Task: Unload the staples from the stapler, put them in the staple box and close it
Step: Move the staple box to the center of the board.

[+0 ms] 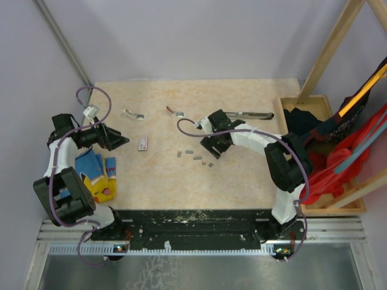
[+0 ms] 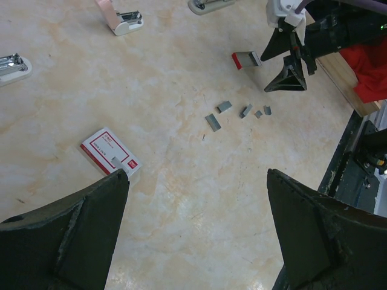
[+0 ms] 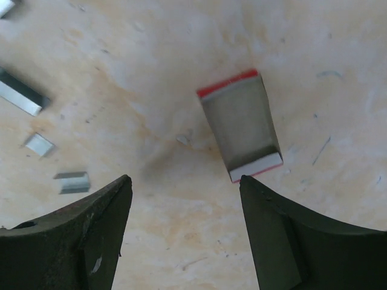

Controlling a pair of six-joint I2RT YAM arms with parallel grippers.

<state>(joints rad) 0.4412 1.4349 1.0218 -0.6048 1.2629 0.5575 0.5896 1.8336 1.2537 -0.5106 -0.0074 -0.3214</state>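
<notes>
1. Overhead view: the stapler (image 1: 254,113) lies toward the far right corner of the desk (image 1: 157,187), just behind my right arm (image 1: 260,140). Its long axis runs left to right, along the far edge. I cannot tell which end is the hinge. The staples (image 1: 198,158) lie loose near the middle of the desk, in a short row slanting toward the near right. Against the right edge stands a wooden box (image 1: 338,209) holding red cloth (image 1: 338,172) and dark cloth (image 1: 299,121). The right gripper (image 1: 213,150) hangs low just beside the right end of the row. The left gripper (image 1: 123,139) is near the left edge, with a white-and-red tag (image 1: 143,143) close by.

2. Left wrist view: the left gripper's fingers (image 2: 91,229) stand spread wide over bare desk, with nothing between them. The tag lies just beyond one fingertip. Five staples lie farther out, well apart from this gripper. Past them is the right gripper, with a small grey box (image 2: 247,59), red at one end, beside its fingertips.

3. Right wrist view: the right gripper's fingers stand apart and grip nothing. The small grey box lies just ahead of the fingertip on the right of the view, its long axis pointing away from the camera and red at both ends. Only its grey inside shows. I cannot tell whether that fingertip touches it. Several staples lie off to the left.
</notes>
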